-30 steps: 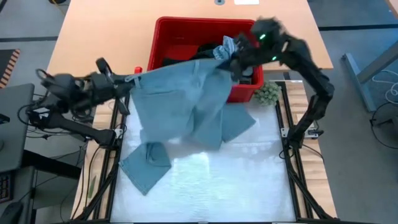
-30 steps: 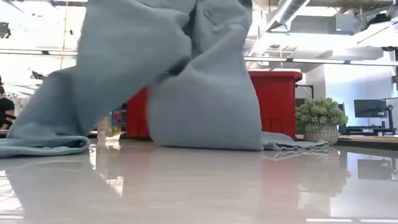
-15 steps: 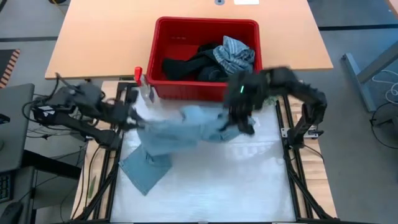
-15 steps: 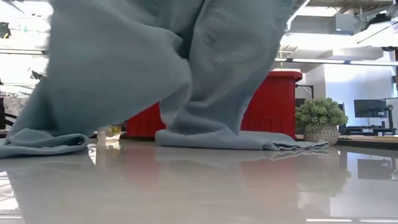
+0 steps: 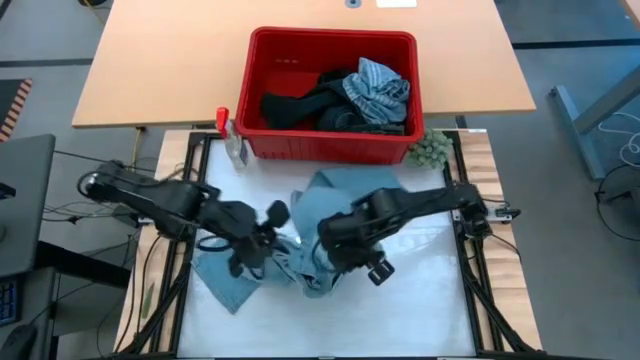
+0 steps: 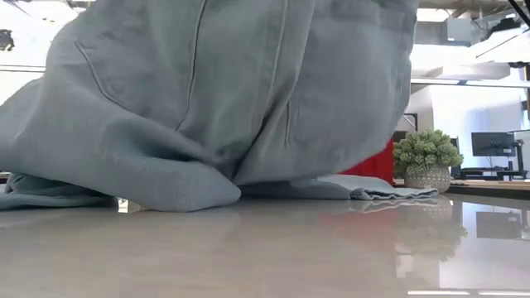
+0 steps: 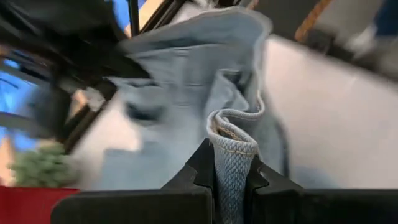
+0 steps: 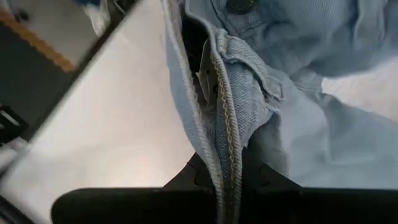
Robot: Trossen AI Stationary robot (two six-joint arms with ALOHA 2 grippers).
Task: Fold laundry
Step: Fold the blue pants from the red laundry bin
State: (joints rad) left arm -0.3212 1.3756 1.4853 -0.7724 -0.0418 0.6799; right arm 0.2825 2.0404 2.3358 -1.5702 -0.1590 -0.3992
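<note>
The laundry in hand is a pair of light blue jeans (image 5: pixel 340 200), bunched between my two grippers at mid-table, its lower folds (image 6: pixel 174 186) resting on the white table top. My left gripper (image 5: pixel 272 232) comes in from the table's left and is shut on the jeans. My right gripper (image 5: pixel 322 255) reaches in from the right and is shut on them too. More laundry, black (image 5: pixel 300 105) and grey-blue striped (image 5: pixel 378 85), lies in the red basket (image 5: pixel 262 50). My left gripper pinches a stitched, folded edge of the jeans (image 7: pixel 231 146) between its two fingers, slanting down from the table's left. The cloth runs on from the fingers in slack folds. My right gripper pinches the waistband's stitched edge (image 8: pixel 229 134) between its two fingers, a little way from the button (image 8: pixel 239 5), pointing steeply down. Several layers are bunched there. The cloth below it hangs slack onto the table.
The red basket stands on the wooden table (image 5: pixel 160 70) at the far side. A green potted plant (image 5: pixel 428 150) sits by the basket's right corner. A small bottle (image 5: pixel 235 150) stands at the basket's left. Black frame rails (image 5: pixel 470 270) run along both sides of the white surface.
Both grippers have swung down and toward the table's near edge, drawing closer together and tipping downward. The jeans, earlier stretched high in front of the basket, have come down with them and now bunch on the table between the grippers.
</note>
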